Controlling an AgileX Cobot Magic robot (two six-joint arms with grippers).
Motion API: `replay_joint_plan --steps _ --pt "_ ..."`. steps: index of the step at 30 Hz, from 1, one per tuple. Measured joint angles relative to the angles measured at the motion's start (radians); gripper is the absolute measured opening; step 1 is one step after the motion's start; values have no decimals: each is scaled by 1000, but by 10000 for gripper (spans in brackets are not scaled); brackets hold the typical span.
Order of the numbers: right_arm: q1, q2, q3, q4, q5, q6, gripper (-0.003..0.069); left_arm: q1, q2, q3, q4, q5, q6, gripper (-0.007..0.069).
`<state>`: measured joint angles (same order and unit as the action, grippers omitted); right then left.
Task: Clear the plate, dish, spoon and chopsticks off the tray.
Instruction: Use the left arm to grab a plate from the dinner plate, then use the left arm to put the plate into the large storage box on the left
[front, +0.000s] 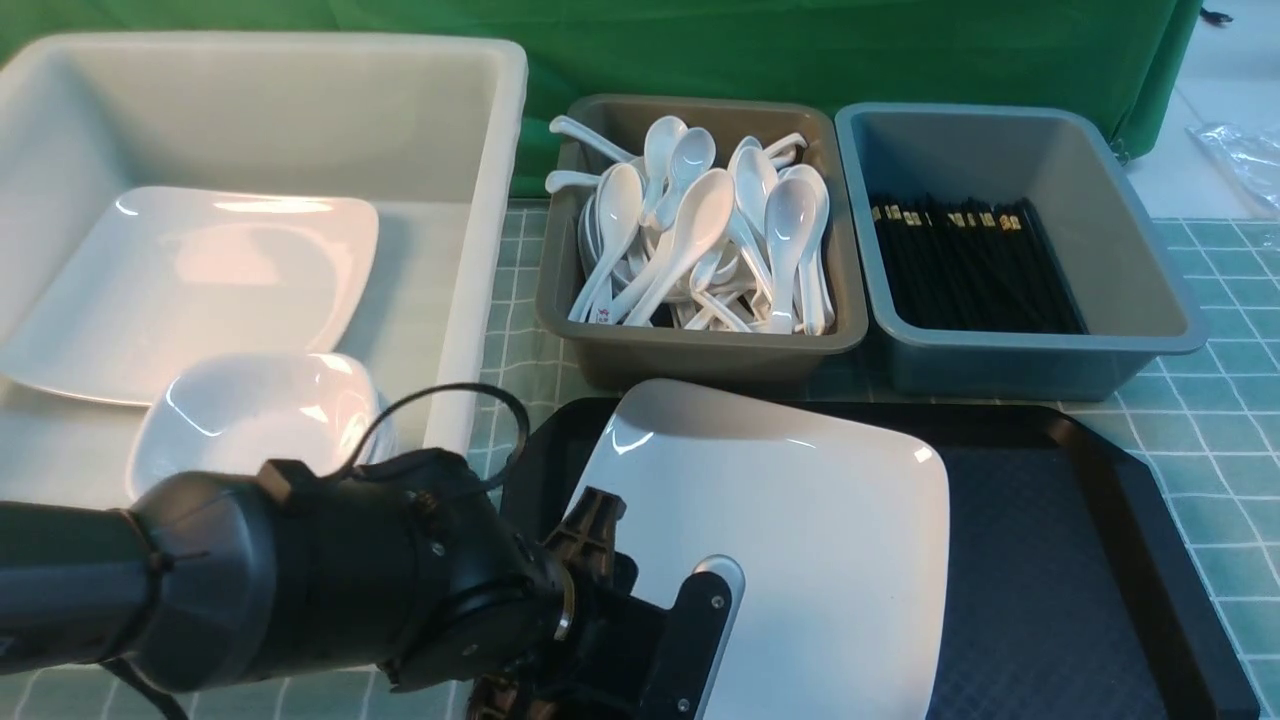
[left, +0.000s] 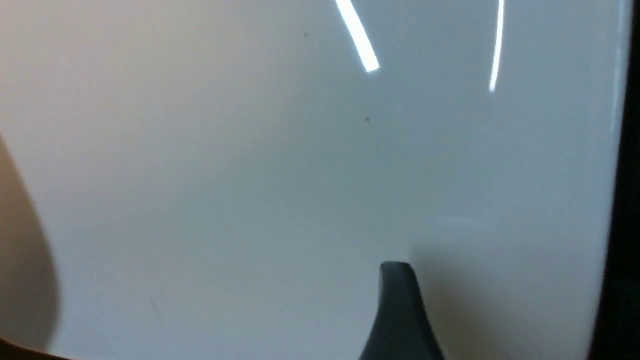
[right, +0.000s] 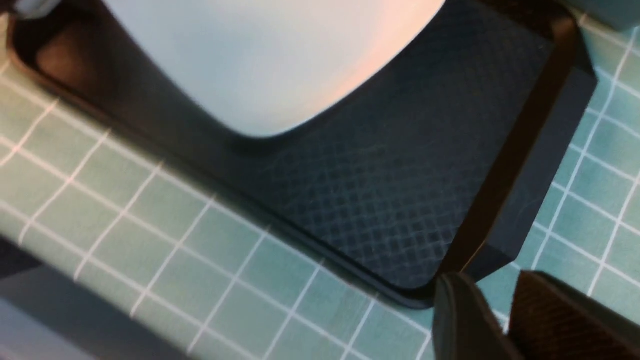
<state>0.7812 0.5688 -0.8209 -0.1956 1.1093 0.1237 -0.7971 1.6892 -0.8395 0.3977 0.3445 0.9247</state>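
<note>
Left gripper (front: 705, 610) is closing on the plate (front: 800, 520) at its near edge over the tray (front: 1050, 580), right half bare; spoons (front: 700, 230) fill the brown tub (front: 700, 345).

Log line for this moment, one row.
phase: plate pickup | left gripper: closing on plate near-left edge | right gripper: shut, beyond tray corner | tray: only plate seen

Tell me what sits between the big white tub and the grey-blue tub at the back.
In the front view, a brown tub heaped with white spoons sits between the white tub and the grey-blue tub.
</note>
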Motion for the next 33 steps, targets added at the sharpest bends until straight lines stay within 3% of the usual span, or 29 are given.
replay_joint_plan --steps 4,10,14,19,23,33 --pt "0 0 0 7 6 -13 195 -1 19 -3 153 -22 -136 419" --pt "0 0 0 8 8 -29 195 -10 30 -3 214 -13 -227 364" --pt "0 -1 0 9 9 -36 195 -12 31 -3 192 -4 -243 200" --pt "0 -1 0 9 9 -36 195 -46 6 -2 112 -15 -229 182" --pt "0 -1 0 9 9 -32 195 -144 -110 -2 45 29 -242 64" --pt "0 -1 0 9 -43 -12 195 -289 -383 -1 -44 149 -256 20"
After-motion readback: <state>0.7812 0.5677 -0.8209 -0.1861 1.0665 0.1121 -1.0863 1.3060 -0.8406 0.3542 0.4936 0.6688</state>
